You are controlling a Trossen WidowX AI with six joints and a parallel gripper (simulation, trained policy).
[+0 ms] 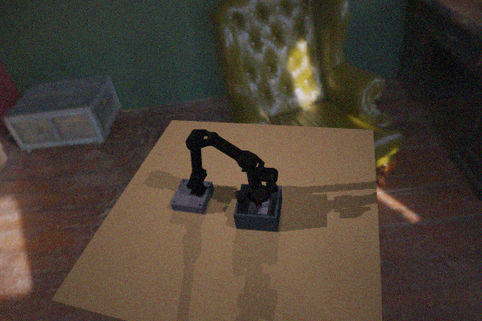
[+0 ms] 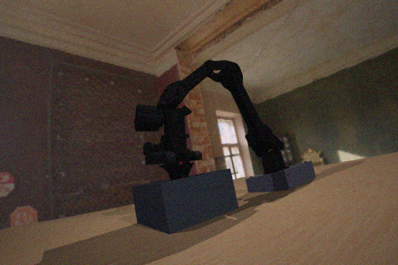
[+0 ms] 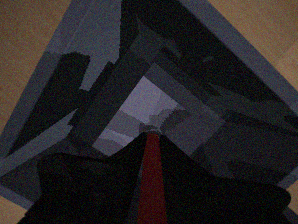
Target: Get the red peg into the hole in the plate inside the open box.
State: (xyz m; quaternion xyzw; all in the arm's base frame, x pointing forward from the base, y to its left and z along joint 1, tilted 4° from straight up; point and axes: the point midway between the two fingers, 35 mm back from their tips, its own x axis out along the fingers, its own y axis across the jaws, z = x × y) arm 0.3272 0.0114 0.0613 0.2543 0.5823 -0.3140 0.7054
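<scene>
The gripper (image 1: 259,203) (image 2: 179,177) (image 3: 153,135) is shut on the red peg (image 3: 152,185), which runs between its fingers in the wrist view. A small red spot of it shows at the fingertips in the top view. The fingertips are over the inside of the open blue-grey box (image 1: 257,222) (image 2: 201,197) (image 3: 37,77), and its near wall hides their lower ends in the exterior view. The pale plate (image 3: 145,95) lies at the box bottom. The fingertips cover the plate's middle in the wrist view, so the hole and the peg's lower end cannot be made out clearly.
The box walls stand around the fingers on all sides. The arm's grey base block (image 1: 191,200) (image 2: 299,178) stands beside the box on the wooden table (image 1: 322,264) (image 2: 305,225). Dark shadows of the arm fall across the table and into the box.
</scene>
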